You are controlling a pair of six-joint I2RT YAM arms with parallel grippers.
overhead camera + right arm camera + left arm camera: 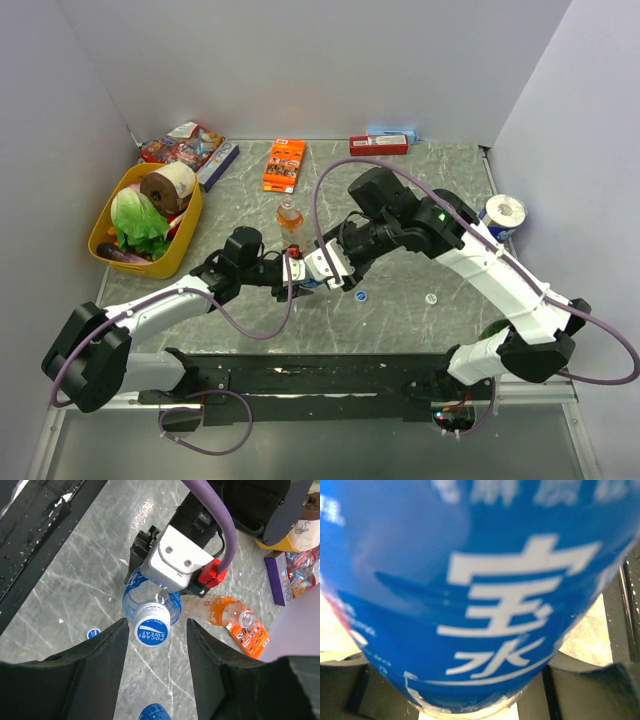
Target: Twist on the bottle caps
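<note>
My left gripper [287,268] is shut on a short clear bottle with a blue label [480,580], which fills the left wrist view. In the right wrist view this bottle [150,597] carries a white cap with a blue top [152,630]. My right gripper [157,625] is open, its fingers on either side of that cap and apart from it. The taller bottle with an orange label [290,222] stands behind, its mouth [246,618] bare. A loose blue cap [362,296] and a whitish cap [431,298] lie on the table. A blue rounded thing [157,713] shows at the bottom edge, cut off.
A yellow basket [105,232] holding lettuce and a tape roll stands at the left. Snack packets [185,145], a flat orange box [285,165] and a red box [378,145] lie along the back. A paper roll [502,212] stands at the right wall.
</note>
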